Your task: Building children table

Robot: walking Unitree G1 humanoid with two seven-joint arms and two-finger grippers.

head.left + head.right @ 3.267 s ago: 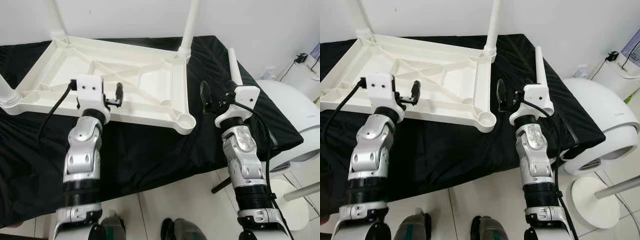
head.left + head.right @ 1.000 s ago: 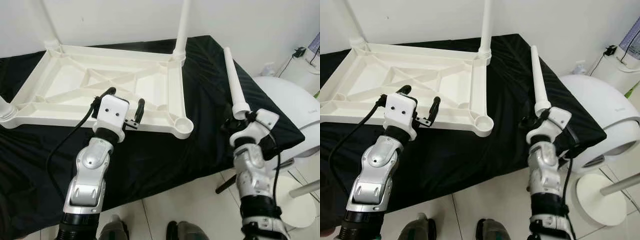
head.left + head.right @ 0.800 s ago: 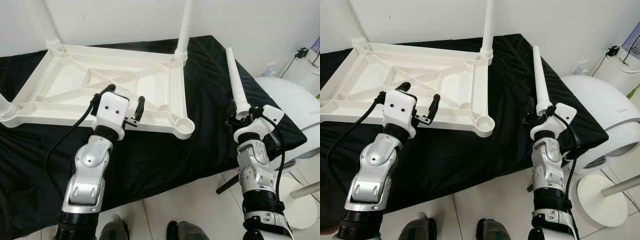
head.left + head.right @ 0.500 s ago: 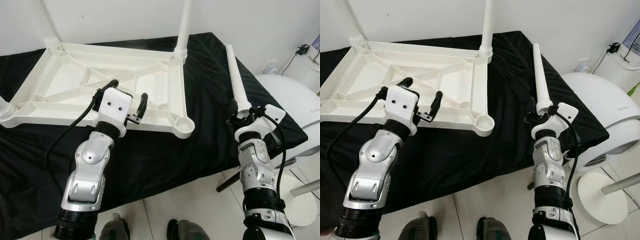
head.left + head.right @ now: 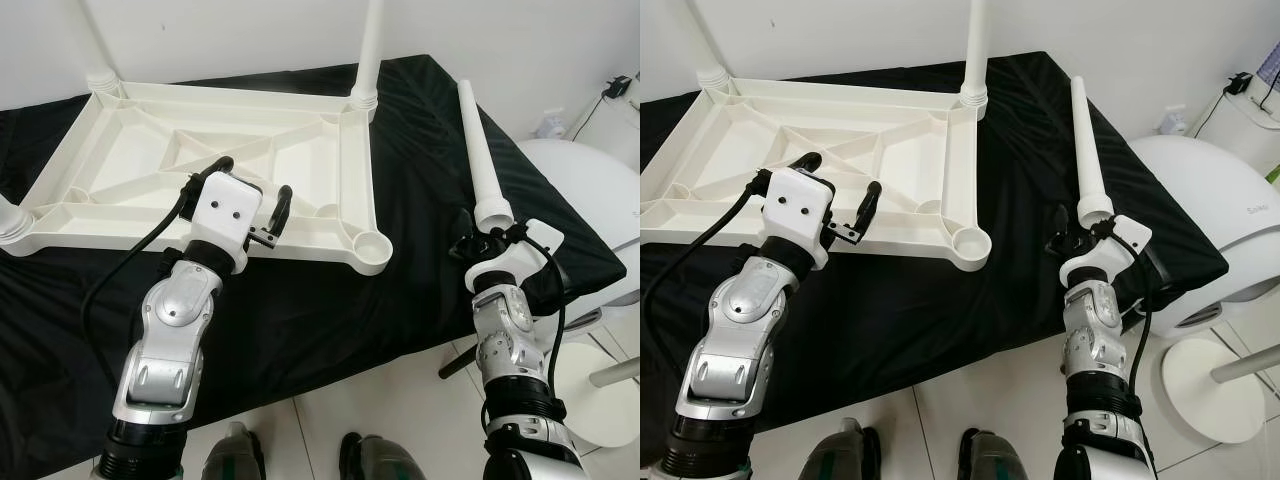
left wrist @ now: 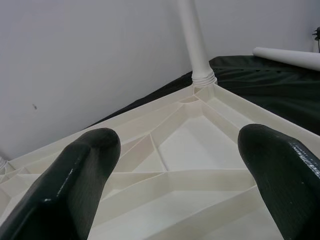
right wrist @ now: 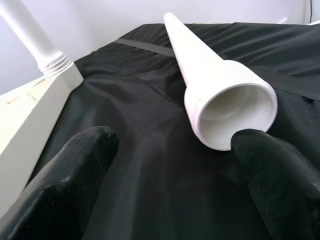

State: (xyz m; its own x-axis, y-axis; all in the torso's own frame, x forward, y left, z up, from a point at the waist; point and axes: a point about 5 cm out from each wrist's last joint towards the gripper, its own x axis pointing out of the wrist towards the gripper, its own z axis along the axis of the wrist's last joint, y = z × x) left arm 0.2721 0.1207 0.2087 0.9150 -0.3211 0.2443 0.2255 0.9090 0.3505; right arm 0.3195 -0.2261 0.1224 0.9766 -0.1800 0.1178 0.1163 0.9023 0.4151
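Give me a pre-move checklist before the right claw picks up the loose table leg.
1. Right claw open: ok, its fingers stand wide apart.
2. Loose leg lying free on the black cloth: ok.
3. Leg between the right claw's fingers: not ok, its wide open end sits close to one finger, not centred.
4. Empty corner socket on the tabletop ready: ok, nothing in it.
5. Left claw steadying the tabletop: not ok, open above the near rim, gripping nothing.
6. Leg's threads undamaged: cannot tell.
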